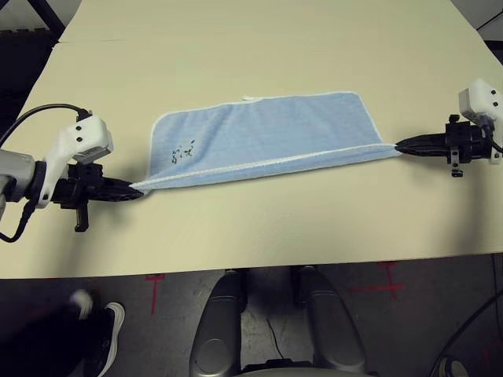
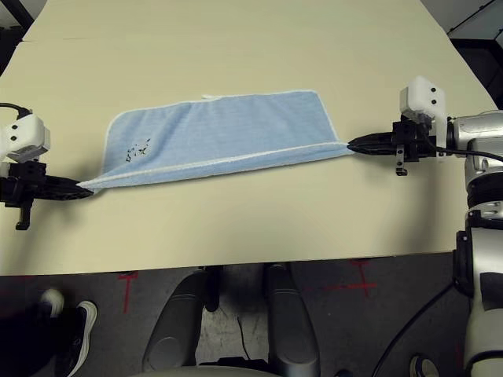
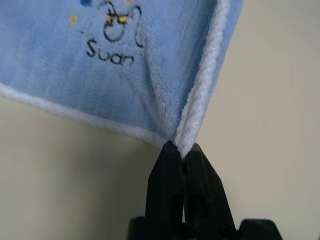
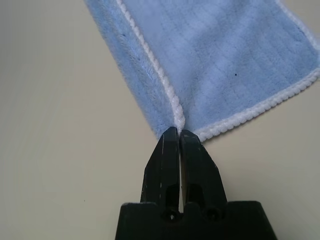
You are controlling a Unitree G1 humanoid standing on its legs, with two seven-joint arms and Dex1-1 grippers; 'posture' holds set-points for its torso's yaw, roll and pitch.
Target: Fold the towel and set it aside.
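The light blue towel with a white hem lies stretched across the middle of the tan table, its near edge pulled taut between my two grippers. At its left near corner my left gripper is shut on the towel's hem, close to a small embroidered motif. My right gripper is shut on the towel's right near corner. The far edge rests flat on the table, so the cloth looks partly doubled along the near side.
The tan table stretches far behind the towel, and its front edge runs close below it. A person's shoe shows on the floor at lower left, by red tape marks.
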